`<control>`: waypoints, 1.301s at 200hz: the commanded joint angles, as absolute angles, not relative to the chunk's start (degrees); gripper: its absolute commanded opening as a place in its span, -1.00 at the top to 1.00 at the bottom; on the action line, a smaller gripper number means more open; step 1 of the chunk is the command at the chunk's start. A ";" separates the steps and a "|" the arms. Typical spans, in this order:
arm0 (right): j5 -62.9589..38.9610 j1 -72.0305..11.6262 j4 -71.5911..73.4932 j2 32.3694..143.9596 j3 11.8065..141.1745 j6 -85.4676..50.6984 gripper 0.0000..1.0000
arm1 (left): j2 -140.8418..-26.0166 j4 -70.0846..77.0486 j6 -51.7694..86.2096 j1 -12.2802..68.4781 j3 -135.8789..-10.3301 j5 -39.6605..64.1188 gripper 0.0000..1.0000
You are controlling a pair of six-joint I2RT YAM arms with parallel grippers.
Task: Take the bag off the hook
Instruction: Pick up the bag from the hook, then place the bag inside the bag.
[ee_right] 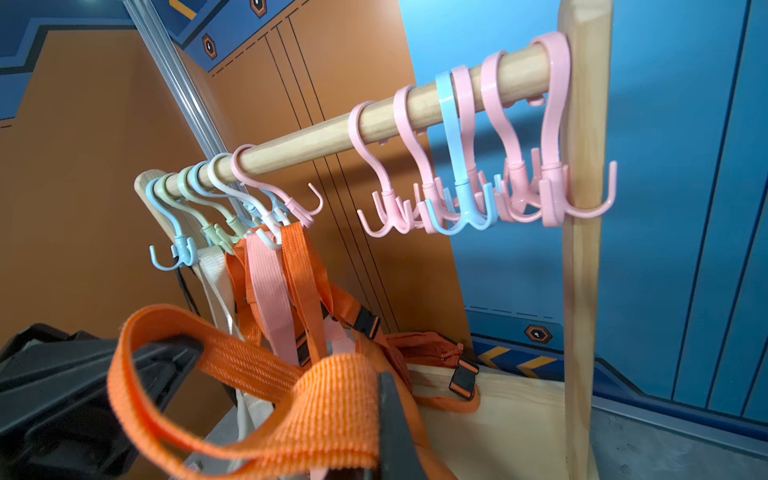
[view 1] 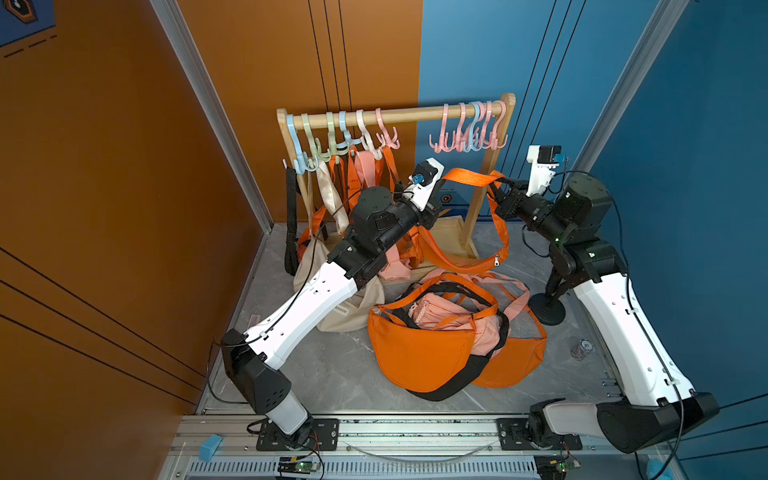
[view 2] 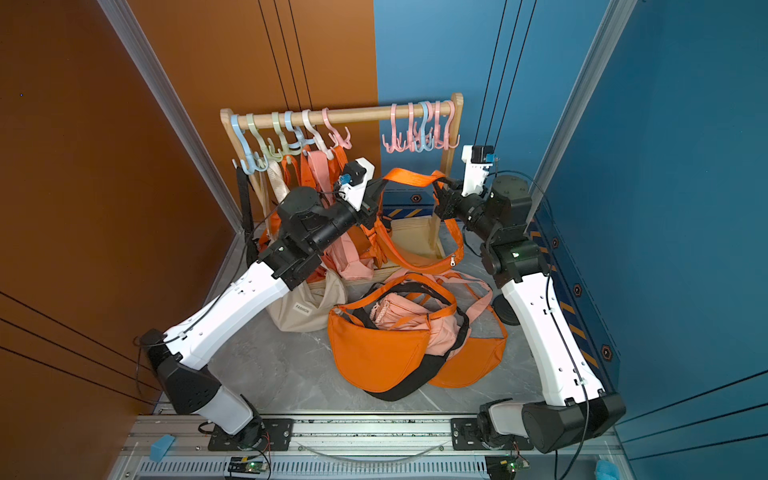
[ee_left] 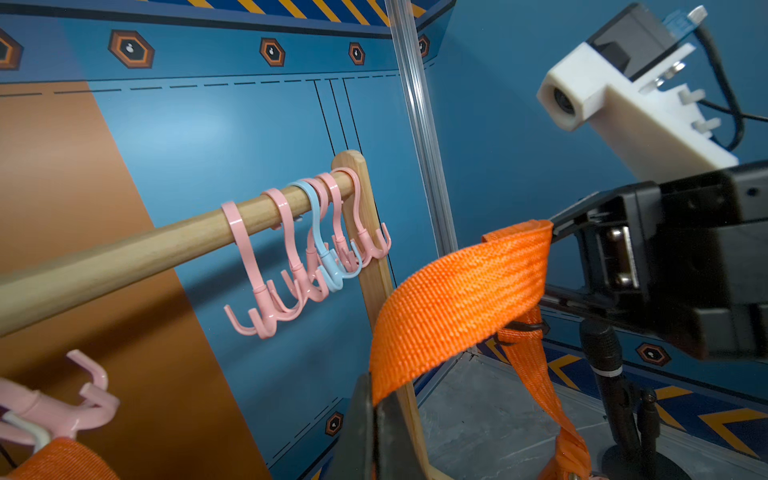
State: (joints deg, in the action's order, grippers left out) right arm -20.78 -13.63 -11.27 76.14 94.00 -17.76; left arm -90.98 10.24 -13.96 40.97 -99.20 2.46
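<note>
Jaws pinched shut on an orange strap (view 1: pixel 465 176), the left gripper (ee_left: pixel 376 409) and right gripper (ee_right: pixel 388 415) hold the webbing stretched between them in front of a wooden rack (view 1: pixel 415 112). Each wrist view cuts its own jaws off at the frame edge, and in the top left view the left jaws are partly hidden behind a white camera mount (view 1: pixel 428 183). From the strap the orange bag (view 1: pixel 461 259) hangs free of every hook, below the middle of the rail. Its left end is lost behind the left arm, and it appears to hang just above the desk (view 1: pixel 332 365), though the view does not settle this. Pink hooks (view 1: pixel 469 141) cluster at the rail's right end; other bags (view 1: pixel 365 174) hang at the left. More bags (view 1: pixel 419 353) lie heaped on the desk.
</note>
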 commanded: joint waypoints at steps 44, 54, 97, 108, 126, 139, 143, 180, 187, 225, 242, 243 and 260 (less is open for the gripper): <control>-25.36 -17.06 -21.51 68.53 97.42 -14.17 1.00 | -79.56 6.82 -17.51 45.51 -93.58 -3.07 1.00; -25.31 -17.98 -21.84 67.01 96.67 -13.98 1.00 | -77.65 6.67 -18.32 46.44 -91.87 -4.05 1.00; -26.49 -22.91 -23.28 61.12 92.34 -13.45 1.00 | -68.92 4.81 -20.69 51.36 -83.68 -8.20 1.00; -26.85 -24.16 -23.55 59.70 91.13 -13.27 1.00 | -66.31 4.34 -21.09 52.72 -81.44 -9.40 1.00; -26.89 -25.93 -23.83 57.35 89.07 -13.29 1.00 | -62.25 3.12 -21.44 55.11 -78.14 -11.70 1.00; -27.20 -27.11 -23.81 55.74 87.51 -13.28 1.00 | -59.06 2.15 -21.94 57.00 -76.10 -13.57 1.00; -27.39 -27.58 -23.84 55.27 87.11 -13.28 1.00 | -58.19 1.85 -22.05 57.62 -75.58 -14.20 1.00; -29.07 -32.31 -25.08 52.94 86.00 -13.34 1.00 | -50.64 -3.47 -22.72 62.03 -72.73 -18.58 1.00; -28.94 -33.35 -25.30 52.83 86.29 -13.30 1.00 | -49.36 -4.29 -22.68 62.54 -72.44 -19.13 1.00; -26.15 -37.56 -28.17 55.00 92.04 -11.06 1.00 | -46.31 -8.71 -22.64 63.11 -74.97 -20.90 1.00; -24.43 -38.48 -29.43 56.77 95.23 -10.54 1.00 | -47.82 -12.84 -23.93 63.03 -78.19 -21.87 1.00; -24.34 -38.49 -29.48 56.82 95.38 -10.46 1.00 | -47.86 -12.92 -23.96 63.02 -78.34 -21.97 1.00; -23.91 -38.80 -29.69 58.12 97.77 -10.47 1.00 | -48.67 -14.23 -24.76 63.02 -80.07 -22.20 1.00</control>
